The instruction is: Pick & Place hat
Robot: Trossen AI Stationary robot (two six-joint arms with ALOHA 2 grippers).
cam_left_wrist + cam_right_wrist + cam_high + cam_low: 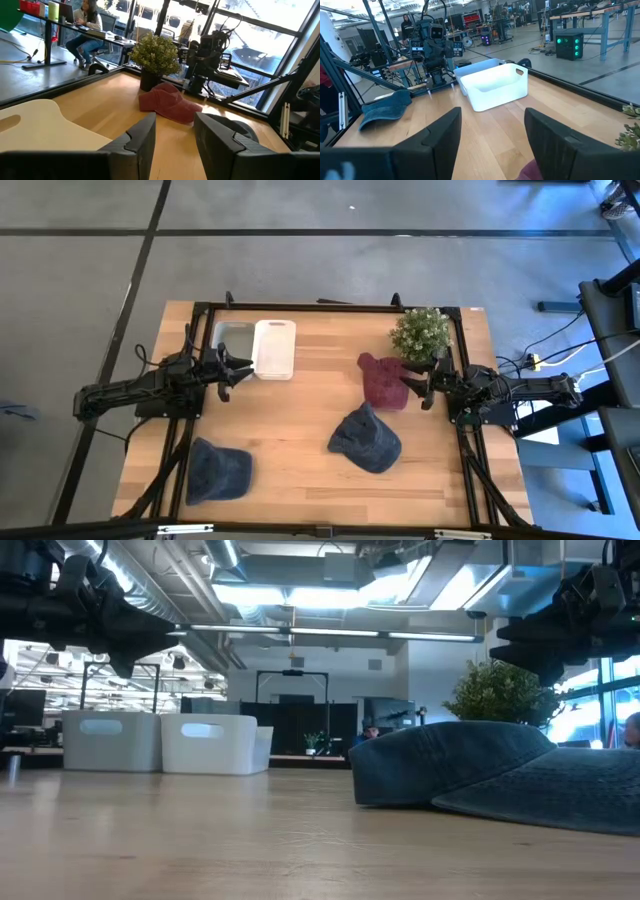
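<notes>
From above, three hats are lying on the wooden table (300,430). A dark red hat (383,381) is sitting near the far right, just beside a potted plant (421,332). A blue denim hat (365,440) is resting near the middle, crumpled, and a second denim hat (218,471) is lying flat at the near left. Two white bins (258,347) are standing side by side at the far left. The left gripper (237,370) is hovering beside the bins, holding nothing, and the right gripper (414,391) is hanging at the red hat's edge, also empty.

At table height, the middle denim hat (480,776) is filling the right foreground, its soft faded crown rising above a stitched brim. The bins (165,741) are standing behind on the left.

In the left wrist view, the left gripper's fingers (142,145) are standing parted with nothing between them; beyond, the red hat (169,102) is slumping below the plant (155,55).

In the right wrist view, the right gripper's fingers (437,140) are spread wide and empty, facing the bins (495,85) and the flat denim hat (385,110).
</notes>
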